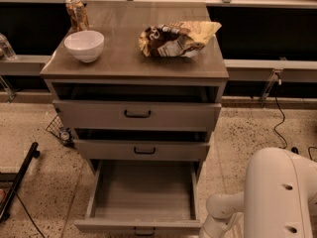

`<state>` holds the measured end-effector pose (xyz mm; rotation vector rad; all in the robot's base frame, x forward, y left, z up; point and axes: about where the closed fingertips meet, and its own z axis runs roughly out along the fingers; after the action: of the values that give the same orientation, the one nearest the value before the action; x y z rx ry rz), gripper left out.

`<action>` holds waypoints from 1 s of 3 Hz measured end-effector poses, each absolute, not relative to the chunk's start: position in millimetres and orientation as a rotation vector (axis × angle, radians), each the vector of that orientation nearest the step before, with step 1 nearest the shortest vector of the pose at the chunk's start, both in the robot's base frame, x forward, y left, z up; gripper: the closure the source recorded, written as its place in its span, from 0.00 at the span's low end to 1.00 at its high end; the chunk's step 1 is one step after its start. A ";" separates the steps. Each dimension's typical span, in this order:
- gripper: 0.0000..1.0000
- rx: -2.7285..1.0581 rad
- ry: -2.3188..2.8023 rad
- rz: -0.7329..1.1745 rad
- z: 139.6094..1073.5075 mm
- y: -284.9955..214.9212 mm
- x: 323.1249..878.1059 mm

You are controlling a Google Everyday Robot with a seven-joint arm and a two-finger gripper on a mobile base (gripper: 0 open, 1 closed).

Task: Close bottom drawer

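The bottom drawer (141, 192) of the grey-brown cabinet is pulled far out and looks empty. Its front panel (109, 226) lies at the lower edge of the view, with the small black handle (144, 230) just showing. The middle drawer (143, 150) and the top drawer (137, 114) each stand slightly out. My white arm (280, 197) fills the lower right, and one link (220, 212) reaches down beside the drawer's right front corner. The gripper is below the picture's edge, out of view.
On the cabinet top (129, 58) stand a white bowl (84, 45), a can (77, 14) and a crumpled snack bag (178, 37). A black bar (17, 180) lies on the speckled floor at left. A cable (278, 110) hangs at right.
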<state>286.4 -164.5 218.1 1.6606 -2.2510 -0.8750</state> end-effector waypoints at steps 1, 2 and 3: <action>0.95 1.652 -2.320 -0.926 216.9 -159.5 297.4; 1.00 1.619 -2.397 -0.989 212.5 -155.4 311.9; 1.00 1.517 -2.484 -1.024 200.0 -168.9 329.9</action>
<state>329.9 -168.9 200.0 1.5166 -2.4837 -1.0242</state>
